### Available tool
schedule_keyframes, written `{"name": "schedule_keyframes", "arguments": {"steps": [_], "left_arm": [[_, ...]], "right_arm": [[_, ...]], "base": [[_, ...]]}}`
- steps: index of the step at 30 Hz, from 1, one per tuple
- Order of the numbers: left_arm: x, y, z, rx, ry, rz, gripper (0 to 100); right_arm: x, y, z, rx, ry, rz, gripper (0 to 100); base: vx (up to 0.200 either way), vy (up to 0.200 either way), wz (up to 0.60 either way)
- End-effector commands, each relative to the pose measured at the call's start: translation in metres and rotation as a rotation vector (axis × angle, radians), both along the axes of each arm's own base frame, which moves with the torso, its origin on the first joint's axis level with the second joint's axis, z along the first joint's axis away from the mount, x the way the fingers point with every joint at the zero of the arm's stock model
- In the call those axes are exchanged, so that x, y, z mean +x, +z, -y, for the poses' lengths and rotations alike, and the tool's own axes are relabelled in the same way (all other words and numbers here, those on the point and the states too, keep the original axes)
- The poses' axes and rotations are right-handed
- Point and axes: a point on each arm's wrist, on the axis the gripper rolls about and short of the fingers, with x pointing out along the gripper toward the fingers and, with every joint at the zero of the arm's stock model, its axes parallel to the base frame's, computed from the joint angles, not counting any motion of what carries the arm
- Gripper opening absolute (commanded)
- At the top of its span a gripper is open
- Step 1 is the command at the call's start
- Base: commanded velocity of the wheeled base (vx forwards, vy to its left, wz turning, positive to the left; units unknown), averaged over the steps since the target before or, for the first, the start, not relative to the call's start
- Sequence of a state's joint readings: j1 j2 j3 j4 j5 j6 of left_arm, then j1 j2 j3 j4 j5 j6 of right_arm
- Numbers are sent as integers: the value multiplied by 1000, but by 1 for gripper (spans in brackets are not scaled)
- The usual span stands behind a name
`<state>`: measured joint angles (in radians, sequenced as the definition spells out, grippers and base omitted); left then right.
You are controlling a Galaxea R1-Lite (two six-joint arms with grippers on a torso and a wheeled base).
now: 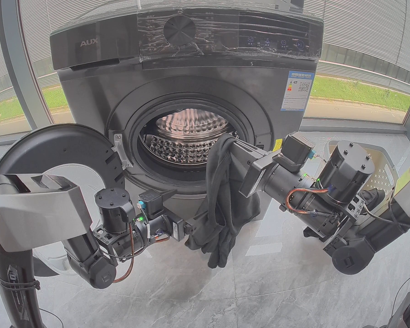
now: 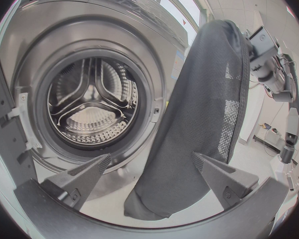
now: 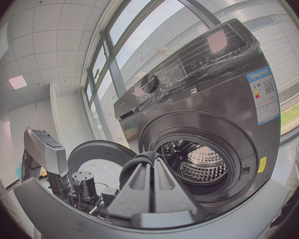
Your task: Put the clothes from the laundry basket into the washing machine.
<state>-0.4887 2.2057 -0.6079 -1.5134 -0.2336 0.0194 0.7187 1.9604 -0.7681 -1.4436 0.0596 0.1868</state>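
A dark garment (image 1: 223,201) hangs in front of the washing machine's open drum (image 1: 187,133), its top level with the middle of the opening and its bottom loose above the floor. My right gripper (image 1: 231,145) is shut on its top edge; the right wrist view shows the fingers pressed together with the cloth (image 3: 136,161) bunched over their tips. Beside the garment's lower part sits my left gripper (image 1: 193,228), open. In the left wrist view, the cloth (image 2: 202,110) hangs between and beyond its spread fingers (image 2: 89,170). The white laundry basket (image 1: 387,169) stands at the right behind my right arm.
The machine's round door (image 1: 54,156) is swung wide open to the left, above my left arm. The drum (image 2: 93,107) holds no clothes. Pale tiled floor (image 1: 259,288) lies in front of the machine. Large windows stand behind it.
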Motion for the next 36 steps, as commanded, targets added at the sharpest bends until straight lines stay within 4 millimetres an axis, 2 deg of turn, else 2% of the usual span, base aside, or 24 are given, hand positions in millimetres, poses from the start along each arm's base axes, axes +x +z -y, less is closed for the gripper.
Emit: {"name": "schedule_keyframes", "arguments": {"steps": [1, 8, 15, 24, 25, 27, 30, 36], "left_arm": [[-6, -9, 9, 15, -40, -28, 100], [-13, -16, 21, 25, -108, -45, 100], [-6, -23, 25, 26, -103, -42, 100], [30, -33, 38, -4, -54, 21, 100], [30, -33, 38, -4, -54, 21, 0], [40, -44, 36, 16, -36, 27, 0], [43, -46, 34, 14, -30, 29, 0], [38, -46, 31, 21, -27, 19, 0]], "right_arm": [[0, 0, 0, 1, 1, 1, 0], [-5, -1, -7, -2, 26, -2, 0], [-9, -3, -12, -6, 44, -7, 0], [-16, -4, -18, -7, 70, -8, 0], [-16, -4, -18, -7, 70, -8, 0], [-17, -4, -18, -7, 70, -8, 0], [-17, -3, -17, -6, 69, -7, 0], [-5, 4, -11, 12, 33, 13, 0]], "base": [[0, 0, 0], [0, 0, 0], [0, 0, 0], [0, 0, 0], [0, 0, 0], [0, 0, 0], [0, 0, 0], [0, 0, 0]]}}
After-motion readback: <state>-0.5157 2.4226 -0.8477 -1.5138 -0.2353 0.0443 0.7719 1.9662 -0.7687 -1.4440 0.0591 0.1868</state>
